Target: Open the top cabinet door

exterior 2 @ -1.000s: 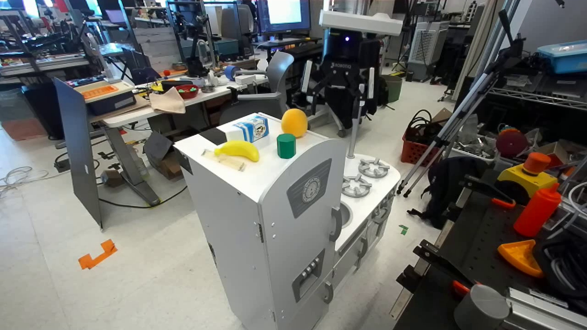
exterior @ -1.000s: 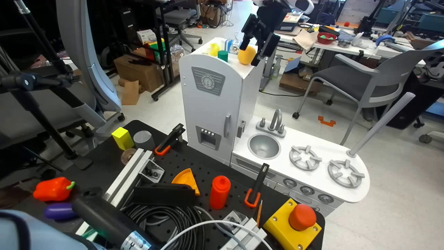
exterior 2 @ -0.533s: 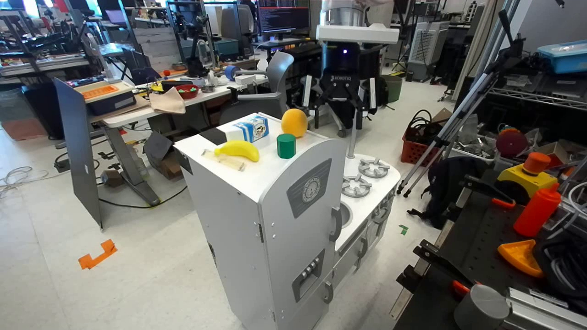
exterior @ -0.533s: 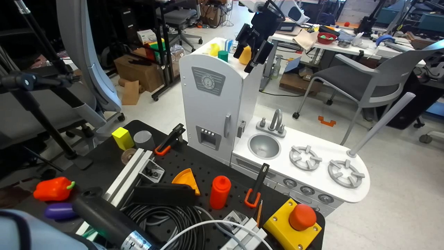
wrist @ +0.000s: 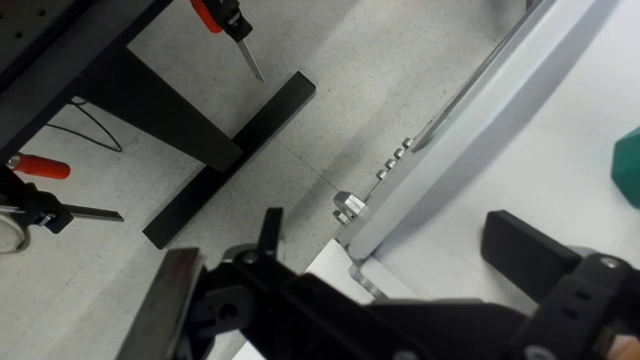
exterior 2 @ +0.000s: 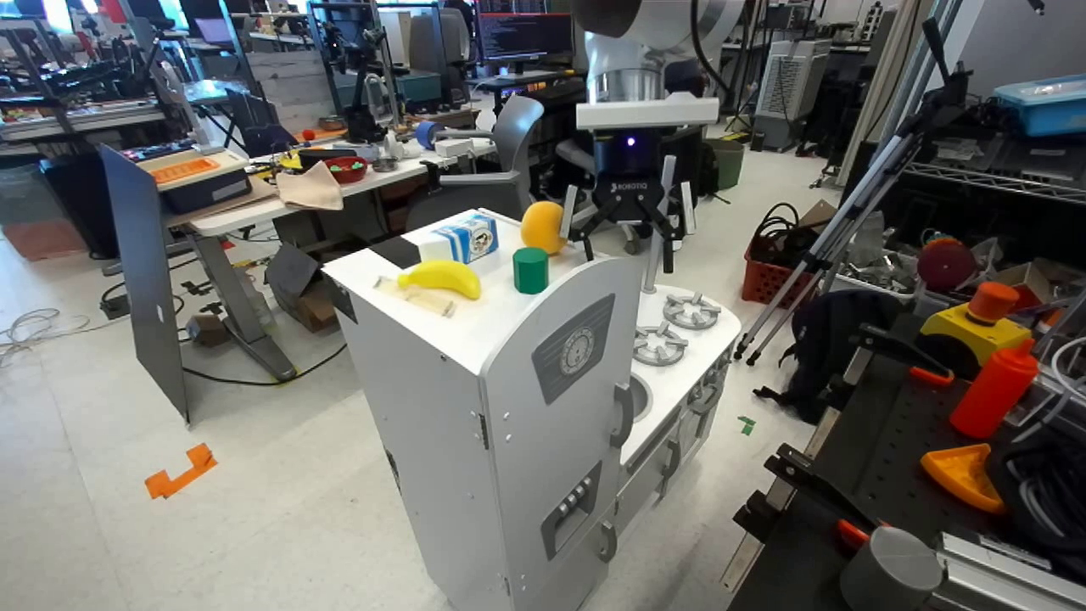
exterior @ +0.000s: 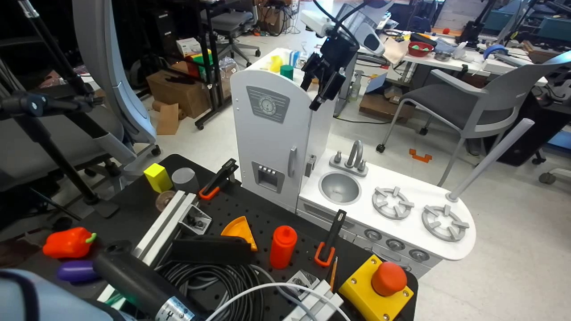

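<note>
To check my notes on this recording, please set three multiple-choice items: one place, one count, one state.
1. Where is the green faceted block?
A. In the sink
B. On top of the tall grey-white toy-kitchen tower
C. On the floor

2. How many round grey burners sit on the low white counter?
A. Four
B. Three
C. Two

3. How does the tower's upper flat grey-white door stand?
A. Shut
B. Wide open
C. Half open

1: B, in both exterior views it rests up there.
2: C, both show whole in an exterior view.
3: A, it lies against the tower, not swung out.
</note>
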Robot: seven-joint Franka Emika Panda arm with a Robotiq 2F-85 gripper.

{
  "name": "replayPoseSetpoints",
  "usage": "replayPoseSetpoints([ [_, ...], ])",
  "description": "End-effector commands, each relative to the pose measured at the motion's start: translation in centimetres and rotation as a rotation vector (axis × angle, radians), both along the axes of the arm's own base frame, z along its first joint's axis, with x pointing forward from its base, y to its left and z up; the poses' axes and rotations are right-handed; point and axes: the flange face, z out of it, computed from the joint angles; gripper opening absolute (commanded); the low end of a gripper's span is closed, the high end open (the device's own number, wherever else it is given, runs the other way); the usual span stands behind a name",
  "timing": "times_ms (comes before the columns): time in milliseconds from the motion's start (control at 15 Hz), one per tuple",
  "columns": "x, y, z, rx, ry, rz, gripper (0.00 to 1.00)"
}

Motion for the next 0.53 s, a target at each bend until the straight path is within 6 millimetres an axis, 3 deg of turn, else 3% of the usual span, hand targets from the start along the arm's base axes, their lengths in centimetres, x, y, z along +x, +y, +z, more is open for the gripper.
replayPoseSetpoints([
  [0, -2.2, 1.6, -0.4, -0.034, 0.089, 0.091, 1.0],
  [467, -13.4, 3.8, 0.3, -0.11, 0.202, 0.477, 1.0],
])
